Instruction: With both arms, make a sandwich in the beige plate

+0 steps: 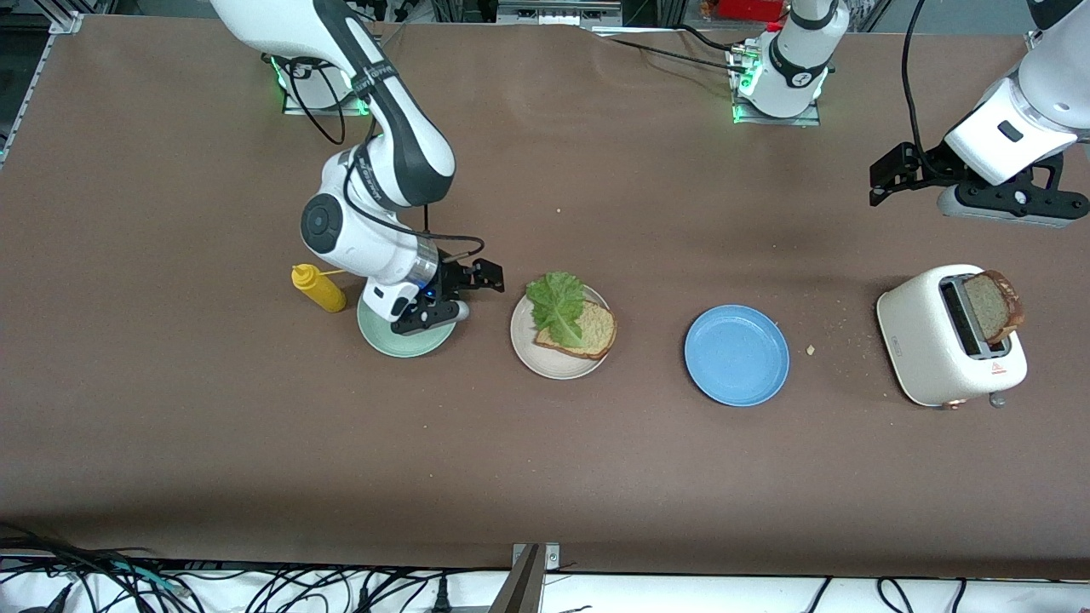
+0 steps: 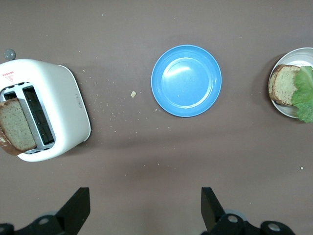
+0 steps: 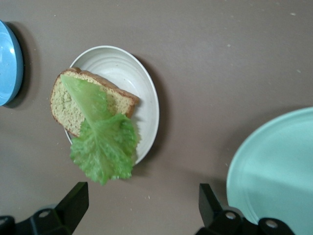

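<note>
Over the pale green plate [image 1: 407, 334], toward the right arm's end of the surface [image 1: 596, 477], the right hand [image 1: 477, 281] hangs with its two fingers spread wide and nothing between them; the left hand [image 1: 886, 180] is likewise spread and empty, high over bare surface above the toaster [image 1: 945, 340] at the left arm's end. Beside the green plate, the beige plate [image 1: 524, 345] holds one bread slice [image 1: 592, 332] with a lettuce leaf [image 1: 555, 305] draped on it, the leaf's long axis running from the slice out past the plate's rim, away from the front camera. The second slice [image 1: 992, 305] stands on edge in the toaster slot, its upper part exposed and tilted outward. Judged light, soft and crumbly, it likely wants a gentle pinch across its flat faces near the crust. The leaf looks limp and easily shifted. A blue plate [image 1: 737, 355] lies between plate and toaster; a mustard bottle [image 1: 318, 288] stands just beside the green plate.
</note>
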`<state>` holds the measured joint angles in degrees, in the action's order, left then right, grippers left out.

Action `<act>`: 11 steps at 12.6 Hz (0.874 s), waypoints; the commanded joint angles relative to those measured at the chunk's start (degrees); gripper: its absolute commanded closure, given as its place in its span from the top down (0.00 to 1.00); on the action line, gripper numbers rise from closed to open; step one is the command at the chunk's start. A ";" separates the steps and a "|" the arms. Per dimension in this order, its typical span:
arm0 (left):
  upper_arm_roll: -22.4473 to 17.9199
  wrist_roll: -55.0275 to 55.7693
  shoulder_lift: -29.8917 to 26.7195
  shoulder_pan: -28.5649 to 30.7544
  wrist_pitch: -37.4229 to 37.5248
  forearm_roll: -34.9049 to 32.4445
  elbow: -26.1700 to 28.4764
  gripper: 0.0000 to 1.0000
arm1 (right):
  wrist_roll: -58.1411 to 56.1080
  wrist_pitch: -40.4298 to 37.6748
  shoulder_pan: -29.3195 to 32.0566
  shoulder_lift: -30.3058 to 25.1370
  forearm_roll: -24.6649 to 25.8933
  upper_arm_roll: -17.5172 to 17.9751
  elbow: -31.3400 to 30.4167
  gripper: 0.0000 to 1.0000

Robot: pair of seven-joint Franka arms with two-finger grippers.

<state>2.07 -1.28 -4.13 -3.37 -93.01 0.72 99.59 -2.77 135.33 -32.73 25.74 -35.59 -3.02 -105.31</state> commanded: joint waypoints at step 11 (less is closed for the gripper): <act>-0.05 -0.47 0.44 0.20 0.46 0.42 -1.15 1.00 | 0.05 -20.36 16.46 -12.82 16.87 3.19 -5.87 1.00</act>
<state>2.07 -1.28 -4.12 -3.36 -93.01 0.72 99.59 -2.82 115.59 -18.63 14.81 -20.49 -1.18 -109.46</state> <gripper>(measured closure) 0.000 0.000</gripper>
